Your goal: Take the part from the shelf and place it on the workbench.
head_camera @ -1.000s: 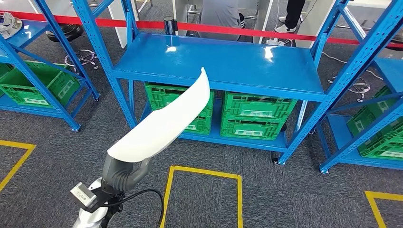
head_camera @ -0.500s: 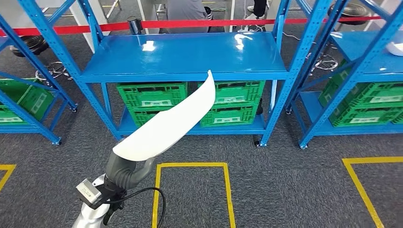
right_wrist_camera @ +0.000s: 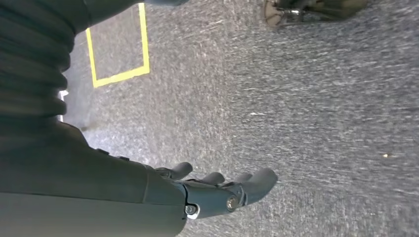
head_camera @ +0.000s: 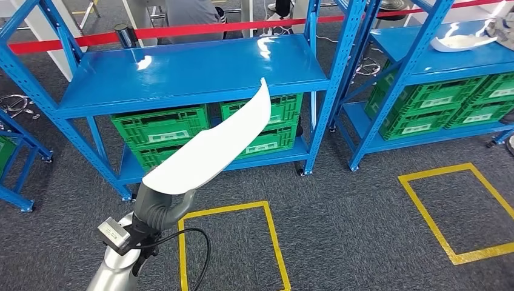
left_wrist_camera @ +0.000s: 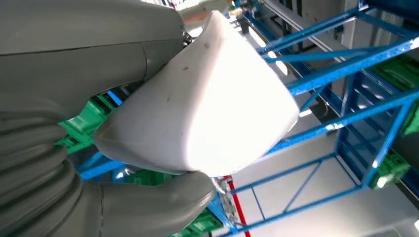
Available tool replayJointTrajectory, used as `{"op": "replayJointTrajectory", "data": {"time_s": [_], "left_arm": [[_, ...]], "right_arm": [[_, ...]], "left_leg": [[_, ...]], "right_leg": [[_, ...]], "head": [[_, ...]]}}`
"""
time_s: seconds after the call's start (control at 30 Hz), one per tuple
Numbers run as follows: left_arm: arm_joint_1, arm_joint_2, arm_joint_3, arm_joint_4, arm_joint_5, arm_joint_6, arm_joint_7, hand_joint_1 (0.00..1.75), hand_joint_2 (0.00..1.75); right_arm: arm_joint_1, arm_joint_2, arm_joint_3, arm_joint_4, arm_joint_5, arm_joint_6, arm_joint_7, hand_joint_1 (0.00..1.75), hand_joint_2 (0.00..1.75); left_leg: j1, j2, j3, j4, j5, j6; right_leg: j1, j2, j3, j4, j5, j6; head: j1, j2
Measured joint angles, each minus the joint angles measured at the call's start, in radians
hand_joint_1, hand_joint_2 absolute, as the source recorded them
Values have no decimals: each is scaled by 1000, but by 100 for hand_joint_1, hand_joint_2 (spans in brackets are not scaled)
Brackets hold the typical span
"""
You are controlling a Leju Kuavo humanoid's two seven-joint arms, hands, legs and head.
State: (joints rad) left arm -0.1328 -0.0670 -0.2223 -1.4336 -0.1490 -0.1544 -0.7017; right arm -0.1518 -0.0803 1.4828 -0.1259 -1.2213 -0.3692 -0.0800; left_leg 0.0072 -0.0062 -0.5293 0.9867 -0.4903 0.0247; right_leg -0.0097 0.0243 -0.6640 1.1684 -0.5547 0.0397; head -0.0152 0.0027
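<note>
- The white part is grasped by the left robot hand at 7 o'clock, before the blue shelf.
- The right robot hand hangs released, empty.
- The part should be kept level and clamped during carrying.

The head camera looked forward and down over the left hand toward blue shelving. The left wrist camera sat close behind that hand, sharing the shelving. The right wrist camera faced carpet beyond the right hand.

The blue shelf top lies bare ahead, bounded by its uprights.
</note>
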Motion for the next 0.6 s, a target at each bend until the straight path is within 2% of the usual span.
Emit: {"op": "replayJointTrajectory", "data": {"time_s": [0.03,0.07,0.1,0.13,0.17,0.23,0.27,0.3,0.37,0.4,0.43,0.5,0.53,0.57,0.6], "left_arm": [[5,0,0,-2,2,2,0,175,175],[10,1,0,-3,4,2,0,175,175],[13,1,0,-5,6,3,0,175,175],[16,1,0,-8,8,4,0,175,175],[17,1,0,-12,11,5,0,175,175],[19,1,0,-21,16,6,0,175,175],[20,2,0,-25,18,6,0,175,175],[21,3,0,-30,18,6,0,175,175],[24,5,0,-37,18,10,0,175,175],[25,6,0,-41,18,12,0,175,175],[26,8,0,-46,18,14,0,175,175],[31,13,0,-54,17,18,0,175,175],[36,15,0,-56,17,19,0,175,175],[42,17,0,-57,17,20,0,175,175],[47,19,0,-58,17,21,0,175,175]], "right_arm": [[-2,0,0,0,1,2,1,0,175],[-3,0,0,0,1,4,2,0,175],[-3,0,0,0,0,7,2,0,175],[-3,-1,0,0,0,10,2,0,175],[-3,-1,0,0,-2,12,1,0,175],[-5,-1,0,0,-5,13,0,0,175],[-6,-1,0,0,-7,13,-1,0,175],[-6,-1,0,0,-8,13,-1,0,175],[-4,-1,0,0,-11,14,0,0,175],[-4,-1,0,0,-11,15,0,0,175],[-4,-1,0,0,-12,16,0,0,175],[-7,-1,0,0,-12,17,0,0,175],[-8,-1,0,0,-12,18,0,0,175],[-8,-1,0,0,-11,18,0,0,175],[-7,-1,0,0,-10,19,1,0,175]], "left_leg": [[0,14,-1,1,0,1],[0,27,-2,2,-1,1],[0,40,-3,3,-2,1],[0,52,-3,6,-3,-1],[0,63,-3,9,-6,-4],[-4,81,-4,19,-14,-12],[-7,88,-4,22,-17,-17],[-10,95,-4,24,-19,-22],[-9,107,-3,24,-22,-33],[-7,98,-5,32,-30,-40],[-5,80,-14,57,-48,-45],[-1,33,-64,168,-110,-52],[-1,20,-98,239,-140,-53],[-1,14,-124,293,-156,-53],[-1,12,-135,313,-152,-52]], "right_leg": [[-2,-8,-32,66,-27,5],[-4,-12,-52,109,-38,8],[-5,-15,-54,115,-30,11],[-7,-20,-34,80,-4,12],[-8,-33,2,13,30,12],[-4,-72,67,-112,71,3],[-2,-84,81,-142,77,-4],[0,-86,82,-150,74,-13],[0,-65,77,-150,79,-27],[-1,-56,77,-152,80,-33],[-3,-47,77,-153,83,-39],[-4,-29,76,-154,85,-46],[-4,-18,74,-154,86,-49],[-4,-6,73,-154,87,-49],[-4,7,73,-154,87,-49]], "head": [[2,0],[4,0],[6,0],[7,0],[9,0],[12,0],[12,0],[12,0],[8,0],[7,0],[5,0],[-2,0],[-4,0],[-6,0],[-7,0]]}}
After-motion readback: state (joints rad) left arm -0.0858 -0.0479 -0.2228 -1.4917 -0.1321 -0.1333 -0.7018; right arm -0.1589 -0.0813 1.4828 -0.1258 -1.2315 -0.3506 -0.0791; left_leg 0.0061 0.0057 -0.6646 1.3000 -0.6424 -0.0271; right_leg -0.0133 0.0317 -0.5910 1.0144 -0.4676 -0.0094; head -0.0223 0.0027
